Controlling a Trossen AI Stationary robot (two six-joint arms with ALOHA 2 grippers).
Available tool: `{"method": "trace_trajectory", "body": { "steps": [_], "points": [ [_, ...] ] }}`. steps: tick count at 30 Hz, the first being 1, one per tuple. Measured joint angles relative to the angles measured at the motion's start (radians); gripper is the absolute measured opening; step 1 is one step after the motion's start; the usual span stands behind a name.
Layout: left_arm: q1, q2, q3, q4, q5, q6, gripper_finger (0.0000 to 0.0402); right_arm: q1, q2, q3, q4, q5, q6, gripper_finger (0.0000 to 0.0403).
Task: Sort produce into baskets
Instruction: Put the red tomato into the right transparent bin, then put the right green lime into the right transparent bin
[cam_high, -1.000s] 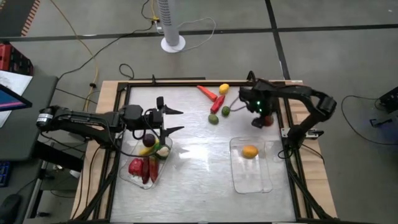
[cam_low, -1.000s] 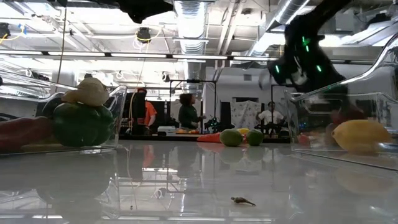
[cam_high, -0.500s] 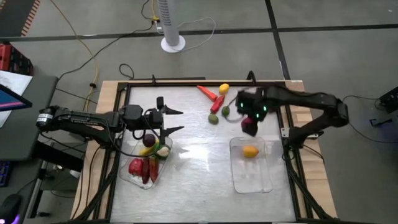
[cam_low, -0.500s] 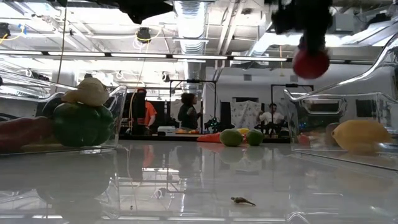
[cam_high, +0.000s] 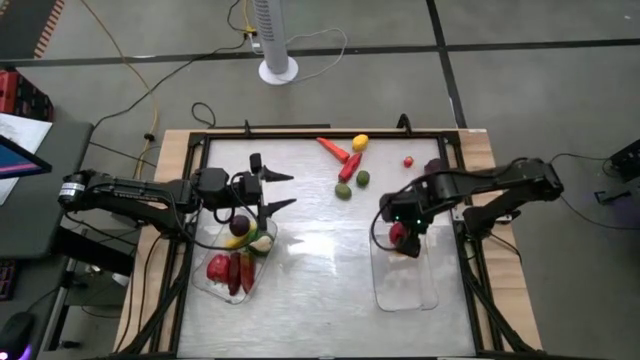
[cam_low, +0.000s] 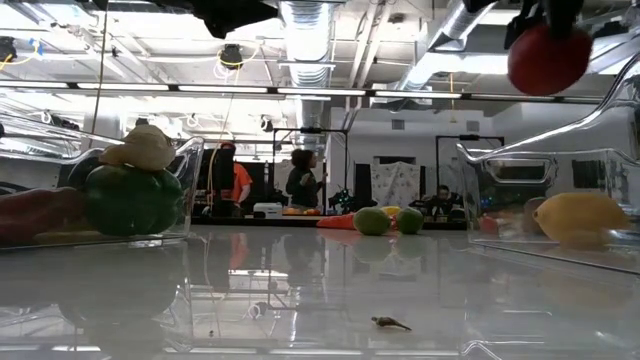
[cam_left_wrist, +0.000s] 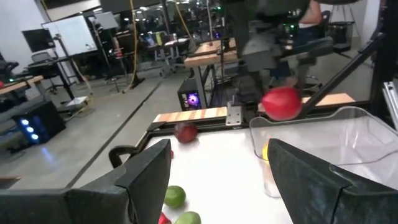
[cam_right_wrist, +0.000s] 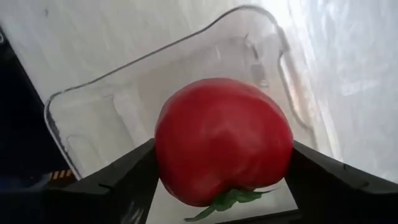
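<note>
The right gripper (cam_high: 399, 233) is hovering over the far end of the right basket (cam_high: 418, 290), its fingers clamped on a red tomato (cam_right_wrist: 222, 140) that is hanging in the air above the clear tray and not yet touching it. From table height the tomato (cam_low: 548, 57) is riding well above the tray's rim, so the drop appears to be the step now in hand. An orange fruit (cam_low: 581, 215) is already lying inside that basket.

Across the table, the left gripper (cam_high: 272, 192) is waiting with its fingers spread and empty at the far end of the left basket (cam_high: 205, 283), which is already holding a pile of sorted pieces: red peppers (cam_high: 228, 270), a dark purple piece (cam_high: 240, 224), something yellow and something green.

Sorting looks a little past halfway. Still lying loose at the far side of the table are an orange carrot (cam_high: 334, 148), a yellow piece (cam_high: 360, 142), a red chilli (cam_high: 348, 166), two green limes (cam_high: 343, 191), a small red piece (cam_high: 408, 161) and a dark piece (cam_high: 434, 166) near the right edge. By that count, about seven pieces are still awaiting a basket once the tomato is down.
</note>
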Motion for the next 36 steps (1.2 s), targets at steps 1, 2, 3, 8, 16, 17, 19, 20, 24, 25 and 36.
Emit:
{"method": "trace_trajectory", "body": {
  "steps": [1,2,3,8,16,17,19,20,24,25,36],
  "points": [
    [0.000,0.000,0.000,0.000,-0.002,0.000,0.0254,0.008,0.000,0.000,-0.005,0.001,0.014,0.0351],
    [0.000,0.000,0.000,-0.001,-0.003,-0.001,0.0254,0.017,0.000,0.000,-0.007,0.002,0.027,0.0361],
    [0.000,0.000,0.000,-0.001,-0.003,-0.002,0.0254,0.025,0.000,0.000,-0.006,0.006,0.038,0.0371],
    [0.000,0.000,0.000,-0.005,0.002,-0.012,0.0254,0.028,0.000,0.000,-0.011,0.036,0.054,0.0396],
    [0.000,0.000,0.000,-0.021,0.002,-0.012,0.0254,-0.033,0.000,0.000,-0.020,0.122,-0.013,0.0387],
    [0.000,0.000,0.000,-0.021,0.002,-0.012,0.0254,-0.055,0.000,0.000,-0.021,0.138,-0.035,0.0386],
    [0.000,-0.001,0.000,-0.021,0.002,-0.009,0.0254,-0.108,0.000,0.000,-0.010,0.167,-0.090,0.0385],
    [0.000,-0.001,0.000,-0.021,0.001,-0.009,0.0254,-0.142,0.000,-0.001,0.004,0.176,-0.123,0.0385],
    [0.000,0.000,0.000,-0.020,-0.004,-0.009,0.0254,-0.317,-0.001,-0.053,0.134,0.191,-0.275,0.0384],
    [0.000,0.000,0.000,-0.020,-0.004,-0.009,0.0254,-0.366,0.000,-0.077,0.191,0.192,-0.313,0.0384],
    [0.000,0.000,0.000,-0.053,-0.006,-0.017,0.0254,-0.630,0.255,-0.198,0.743,0.158,-0.502,0.0384]
  ]
}}
